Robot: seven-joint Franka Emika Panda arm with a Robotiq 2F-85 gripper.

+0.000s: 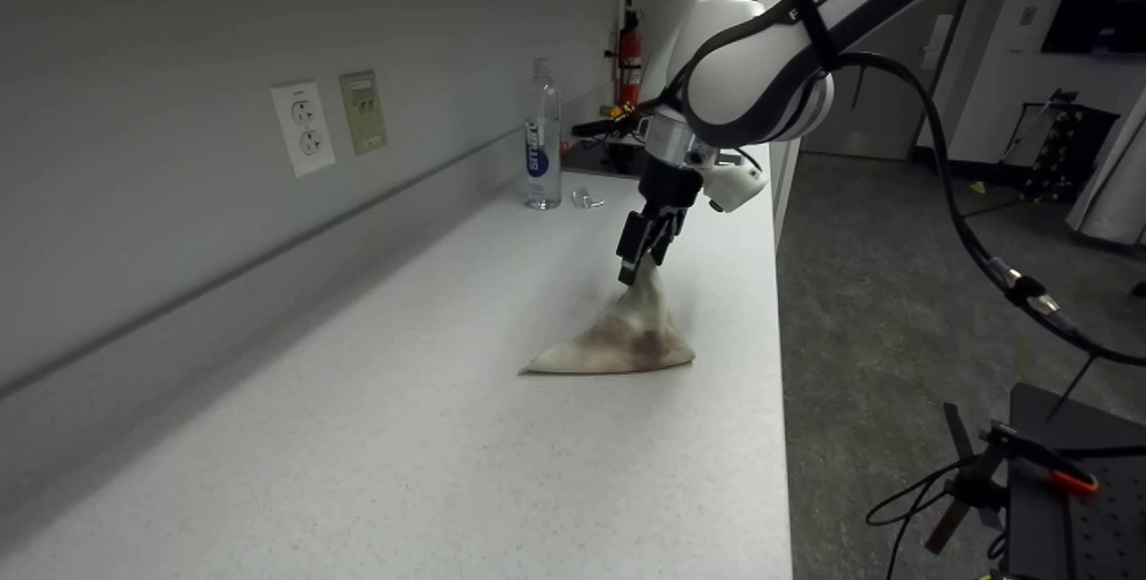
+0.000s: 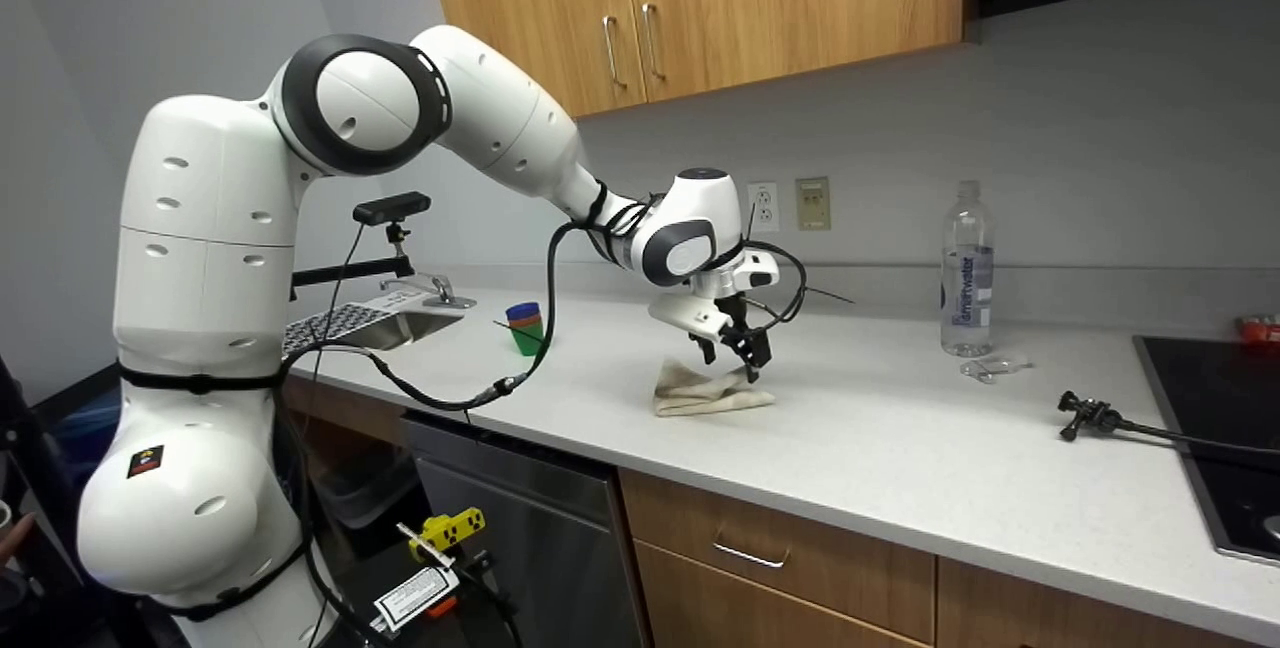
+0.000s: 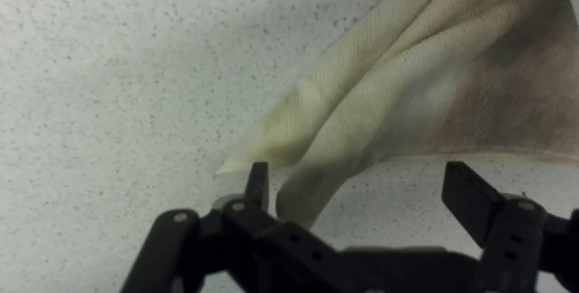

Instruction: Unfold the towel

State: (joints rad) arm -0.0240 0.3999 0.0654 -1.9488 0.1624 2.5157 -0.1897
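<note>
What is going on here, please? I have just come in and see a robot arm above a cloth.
A robot arm is working on a stained towel on the white counter; the aim is to unfold it. Its gripper stands open, with a raised fold of the towel between the jaws. The towel is bunched and creased, not yet spread flat.

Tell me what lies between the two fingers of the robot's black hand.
In the wrist view, a raised fold of the beige, brown-stained cloth towel lies between them, nearer the picture's left finger; pale speckled countertop shows through the other part.
</note>
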